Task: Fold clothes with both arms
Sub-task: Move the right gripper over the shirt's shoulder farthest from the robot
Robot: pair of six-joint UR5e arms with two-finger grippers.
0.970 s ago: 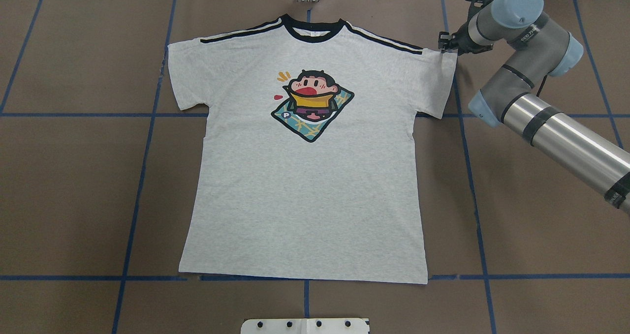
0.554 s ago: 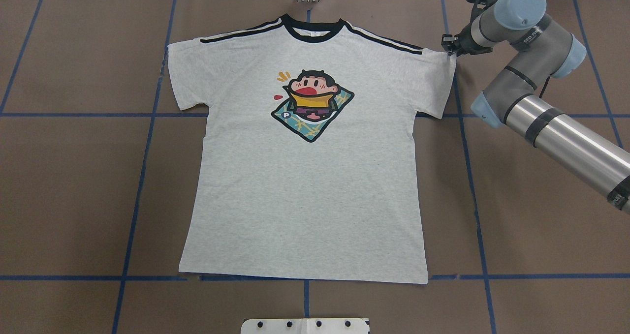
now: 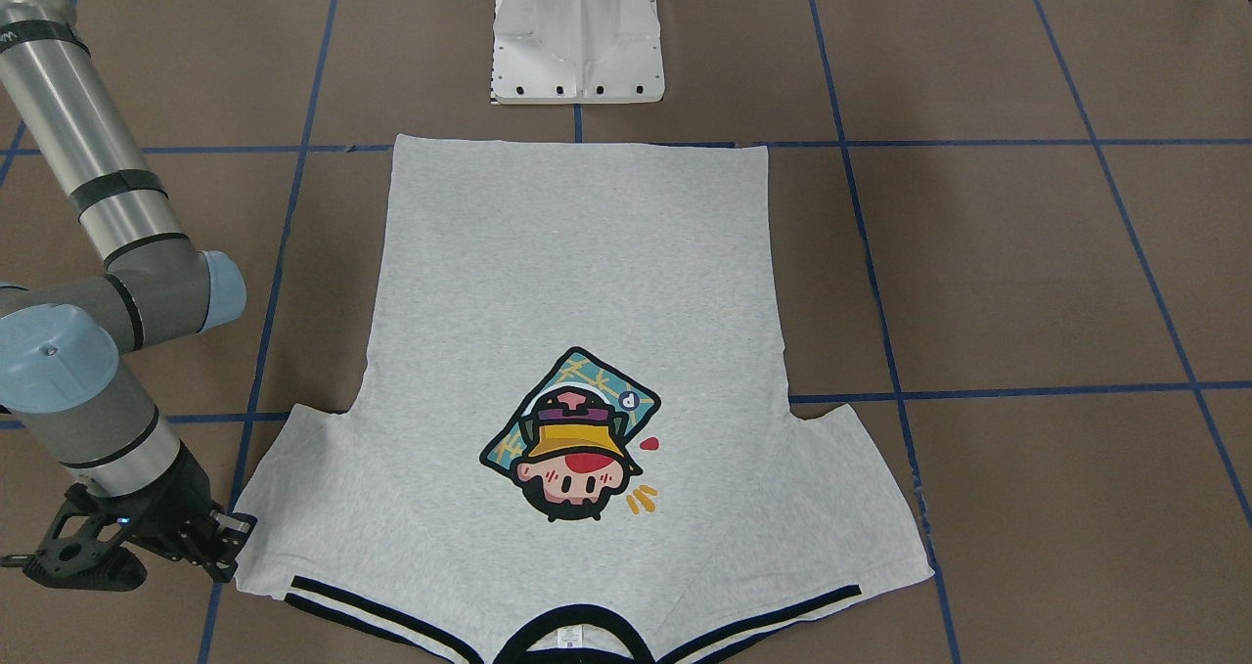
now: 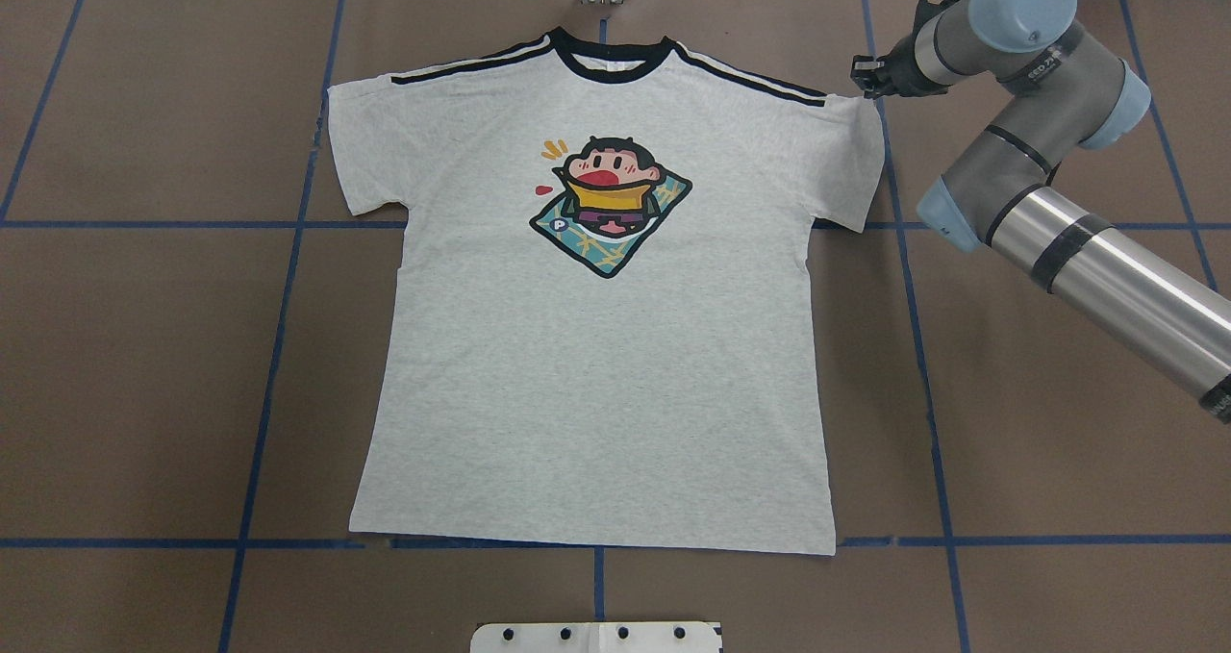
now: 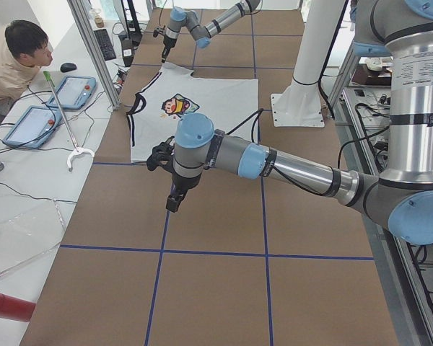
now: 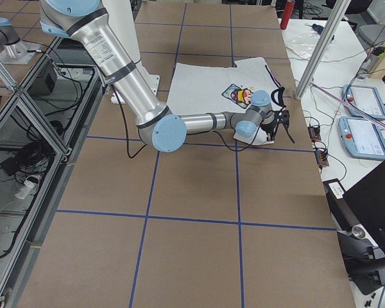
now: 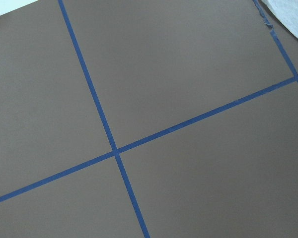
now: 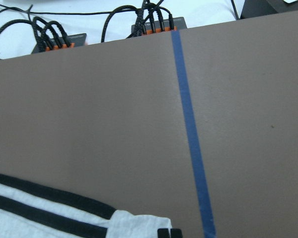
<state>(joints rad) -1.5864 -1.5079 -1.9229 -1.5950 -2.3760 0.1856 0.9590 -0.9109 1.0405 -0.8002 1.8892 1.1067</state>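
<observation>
- T-shirt (image 4: 596, 384) lies flat and face up in the middle of the table (image 4: 1058, 422). In the overhead view its collar (image 4: 610, 60) is at 12 o'clock, its hem (image 4: 591, 540) at 6 o'clock, and both sleeves are spread.
- Right gripper (image 4: 866, 84) sits at the shirt's 2 o'clock corner, on the outer top tip of the sleeve (image 4: 851, 163). In its wrist view the fingertips (image 8: 164, 233) are drawn together with cloth bunched right at them, so it looks to be pinching that tip.
- Left gripper (image 5: 173, 203) hangs over bare table beyond the shirt's 9 o'clock side, well apart from the cloth. Whether it is wide or narrow I cannot tell.
- The step in hand, as I judge it, is folding the 3 o'clock sleeve in toward the print (image 4: 609, 206).
- Lift only enough to free the sleeve, then carry it toward 9 o'clock in a low arc so the body does not drag.
- The pinch seems to catch only the very corner. If the cloth starts to slip, set it down and grip deeper.
- Lay the sleeve so the fold line runs straight from 12 to 6 o'clock, with the stripes (image 4: 750, 81) unwrinkled.
- The left arm would do best taking the 10 o'clock sleeve corner, so both sides fold alike.
</observation>
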